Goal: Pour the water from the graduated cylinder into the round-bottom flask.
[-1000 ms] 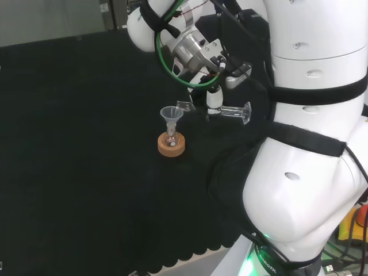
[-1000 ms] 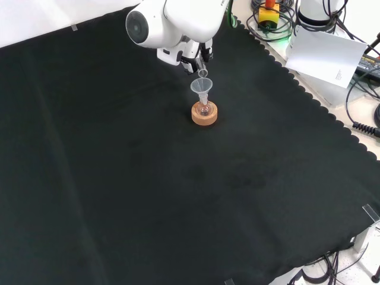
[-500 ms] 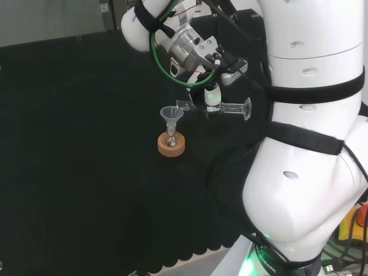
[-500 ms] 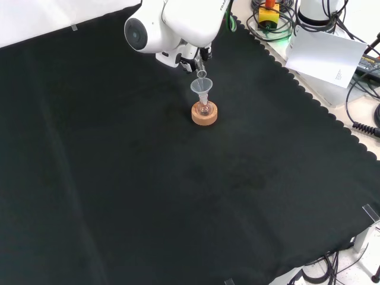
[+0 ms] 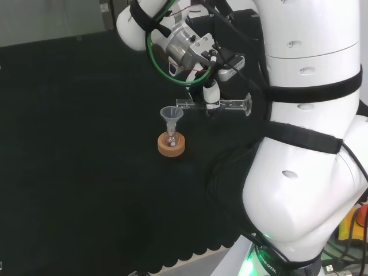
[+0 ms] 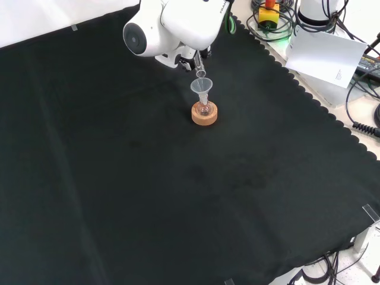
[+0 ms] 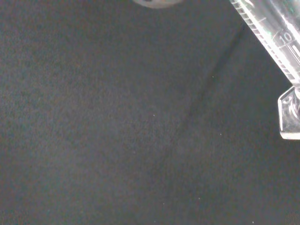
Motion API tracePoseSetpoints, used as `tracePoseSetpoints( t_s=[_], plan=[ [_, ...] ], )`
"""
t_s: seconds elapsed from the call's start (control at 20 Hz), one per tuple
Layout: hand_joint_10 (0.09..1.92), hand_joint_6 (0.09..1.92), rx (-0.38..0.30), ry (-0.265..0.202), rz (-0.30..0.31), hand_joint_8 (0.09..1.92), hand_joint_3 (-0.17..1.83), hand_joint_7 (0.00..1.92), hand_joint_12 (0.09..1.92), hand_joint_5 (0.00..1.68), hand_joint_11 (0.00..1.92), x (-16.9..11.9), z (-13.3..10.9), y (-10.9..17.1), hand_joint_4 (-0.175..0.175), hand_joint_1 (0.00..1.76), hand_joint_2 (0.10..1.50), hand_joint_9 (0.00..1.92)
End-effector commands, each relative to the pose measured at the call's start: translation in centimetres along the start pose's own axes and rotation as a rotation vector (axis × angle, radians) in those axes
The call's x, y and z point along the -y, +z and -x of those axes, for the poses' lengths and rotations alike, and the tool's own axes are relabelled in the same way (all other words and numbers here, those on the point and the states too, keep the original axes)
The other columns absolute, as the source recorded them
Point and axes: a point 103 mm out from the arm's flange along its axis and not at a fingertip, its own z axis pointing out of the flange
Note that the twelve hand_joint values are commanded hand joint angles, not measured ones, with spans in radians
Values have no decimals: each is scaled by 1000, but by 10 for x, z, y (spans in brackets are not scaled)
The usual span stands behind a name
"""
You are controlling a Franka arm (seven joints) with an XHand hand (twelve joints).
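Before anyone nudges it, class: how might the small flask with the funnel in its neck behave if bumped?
The round-bottom flask would probably roll without its cork ring. The wide funnel perched above likely makes it top-heavy and apt to tip. It looks like clear ware, so possibly fragile.

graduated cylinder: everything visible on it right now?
The graduated cylinder is clear, with printed scale marks and a flat angular foot seen in the wrist view. It lies about horizontal in the air, the hand curled round its middle, foot toward the arm, mouth just above and beside the funnel in the round-bottom flask.
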Motion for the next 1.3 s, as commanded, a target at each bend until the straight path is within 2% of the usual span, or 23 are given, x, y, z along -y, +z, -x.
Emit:
tracePoseSetpoints(
  t_s=[0.05,0.45,1.3],
  plan=[
    [87,917,13,13,-13,904,0,1060,691,1034,1336,3,0,-2,-175,1269,1085,1496],
    [87,918,36,43,-44,904,0,1060,690,1033,1335,5,-1,-3,-175,1269,1085,1496],
    [87,922,79,93,-58,909,0,1057,688,1030,1335,9,-3,-10,-175,1269,1086,1494]
  ],
)
